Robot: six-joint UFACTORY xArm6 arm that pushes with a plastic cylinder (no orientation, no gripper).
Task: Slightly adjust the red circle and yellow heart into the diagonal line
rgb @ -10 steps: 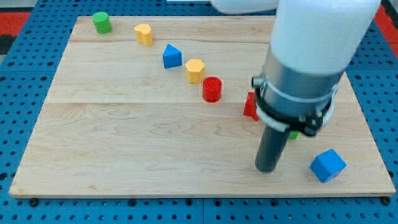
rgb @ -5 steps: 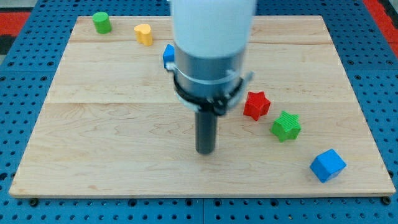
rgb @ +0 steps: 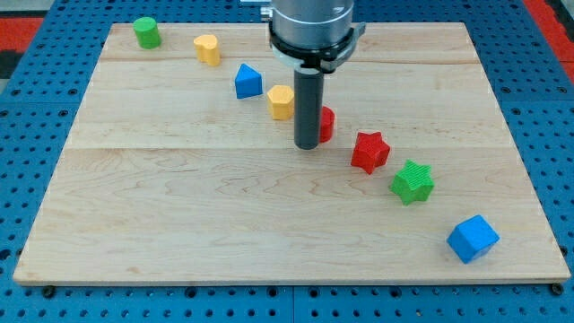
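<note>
The red circle (rgb: pixel 326 124) lies near the board's middle, mostly hidden behind my rod. My tip (rgb: pixel 308 146) rests on the board right against the circle's lower left side. The yellow heart (rgb: pixel 207 48) lies at the upper left, far from the tip. Both sit in a diagonal row running from the green cylinder (rgb: pixel 147 32) down to the blue cube (rgb: pixel 472 239).
Also in the row: a blue triangle (rgb: pixel 248 82), a yellow hexagon (rgb: pixel 282 101) just left of the rod, a red star (rgb: pixel 369 151) and a green star (rgb: pixel 413 181). The wooden board (rgb: pixel 179 224) lies on a blue pegboard.
My tip moved from the board's lower right leftward, then up to the red circle's lower left side. The red circle has shifted a little to the right; the other blocks show no clear movement.
</note>
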